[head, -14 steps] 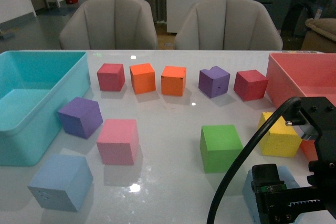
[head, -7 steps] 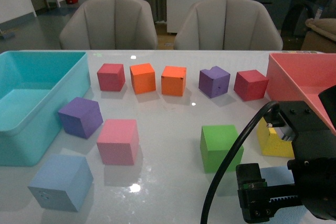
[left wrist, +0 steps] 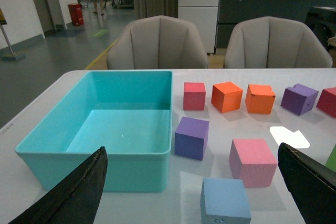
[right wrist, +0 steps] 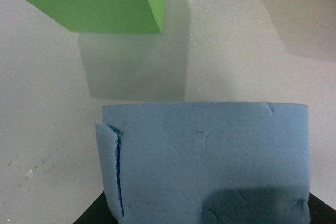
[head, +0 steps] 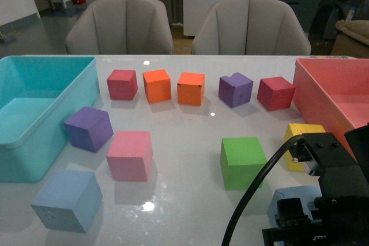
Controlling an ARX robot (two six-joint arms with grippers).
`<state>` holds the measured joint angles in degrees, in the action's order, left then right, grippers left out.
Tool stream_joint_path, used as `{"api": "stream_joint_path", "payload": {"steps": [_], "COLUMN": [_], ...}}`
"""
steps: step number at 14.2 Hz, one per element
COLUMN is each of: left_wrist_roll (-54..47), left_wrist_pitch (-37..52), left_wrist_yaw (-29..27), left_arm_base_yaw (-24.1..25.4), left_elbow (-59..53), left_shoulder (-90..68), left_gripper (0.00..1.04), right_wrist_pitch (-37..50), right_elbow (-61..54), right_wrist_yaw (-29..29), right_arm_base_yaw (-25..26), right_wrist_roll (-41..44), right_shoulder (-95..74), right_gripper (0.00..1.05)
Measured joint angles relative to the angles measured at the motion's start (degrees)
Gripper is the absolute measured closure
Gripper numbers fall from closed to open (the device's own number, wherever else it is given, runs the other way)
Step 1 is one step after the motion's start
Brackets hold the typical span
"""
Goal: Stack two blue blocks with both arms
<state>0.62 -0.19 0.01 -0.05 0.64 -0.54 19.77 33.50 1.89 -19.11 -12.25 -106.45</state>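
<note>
Hovering right arm (head: 340, 182) close over dusty-blue foam cube (head: 291, 193), front-right: grasp step; jaw half open; whether closing, cannot tell. Left gripper (left wrist: 191, 153) spread wide, empty. Next: square clamp, then lift toward periwinkle foam cube (head: 66, 200).

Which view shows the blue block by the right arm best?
The right wrist view: the blue block fills much of the frame, with its slit plain to see. The front view shows only a strip of it behind the right arm. The left wrist view shows only the other blue block.
</note>
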Motion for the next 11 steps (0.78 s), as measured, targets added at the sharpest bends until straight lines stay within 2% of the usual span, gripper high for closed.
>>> {"api": "stream_joint_path", "payload": {"steps": [3, 6, 8, 11], "left_wrist_roll": [0.0, 0.0, 0.0, 0.0], "left_wrist_pitch": [0.0, 0.0, 0.0, 0.0], "left_wrist_yaw": [0.0, 0.0, 0.0, 0.0], "left_arm_base_yaw": [0.0, 0.0, 0.0, 0.0], "left_elbow": [0.0, 0.0, 0.0, 0.0], "left_shoulder": [0.0, 0.0, 0.0, 0.0], "left_gripper": [0.07, 0.07, 0.07, 0.07], "right_wrist_pitch": [-3.0, -9.0, -11.4, -14.6], "right_elbow": [-3.4, -1.1, 5.6, 17.9], "right_wrist_yaw": [0.0, 0.5, 1.4, 2.9], "right_arm_base_yaw": [-0.1, -2.1, -3.9, -5.7], "right_wrist_roll": [-0.1, -0.2, -0.3, -0.4], "right_shoulder": [8.7, 20.2, 20.6, 11.8], "right_gripper": [0.59, 0.6, 0.6, 0.6]}}
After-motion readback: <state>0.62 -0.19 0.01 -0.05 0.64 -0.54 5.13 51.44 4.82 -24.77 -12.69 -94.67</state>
